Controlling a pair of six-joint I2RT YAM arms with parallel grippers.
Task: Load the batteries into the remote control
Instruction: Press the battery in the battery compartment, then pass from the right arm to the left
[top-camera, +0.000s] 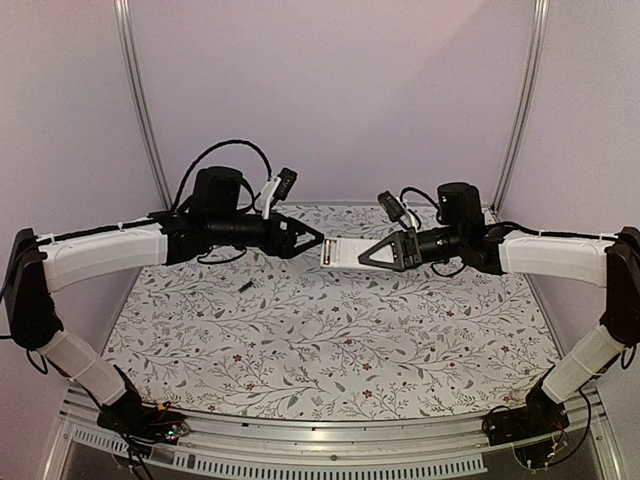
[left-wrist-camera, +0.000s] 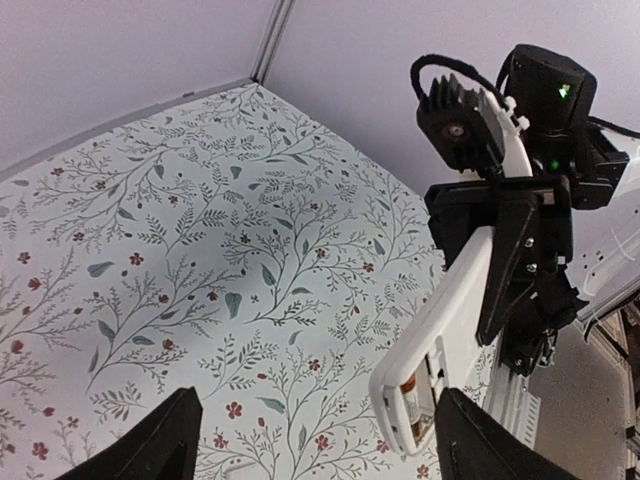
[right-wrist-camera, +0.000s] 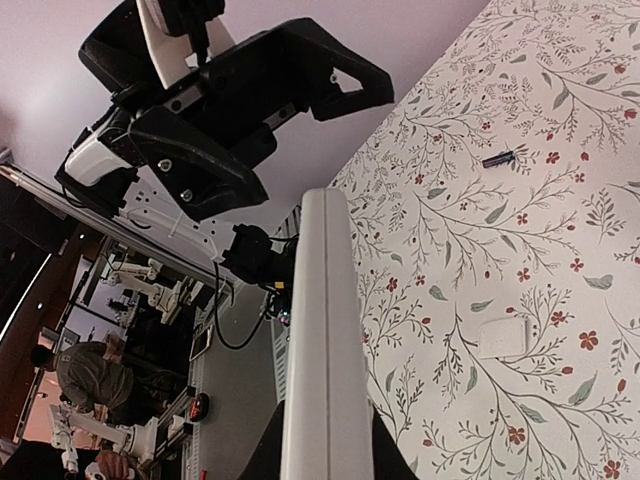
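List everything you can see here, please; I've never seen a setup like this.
battery: one, dark, lying loose on the table, left of centre.
remote control: one, white, held in the air above the far middle, battery bay open.
small flat piece: one, white, lying on the cloth; possibly the remote's lid.
table: one, white cloth with a leaf-and-flower print.
left claw: one, black, open and empty, facing the remote.
right claw: one, black, shut on the remote control.
left arm, right arm: two, white and black.
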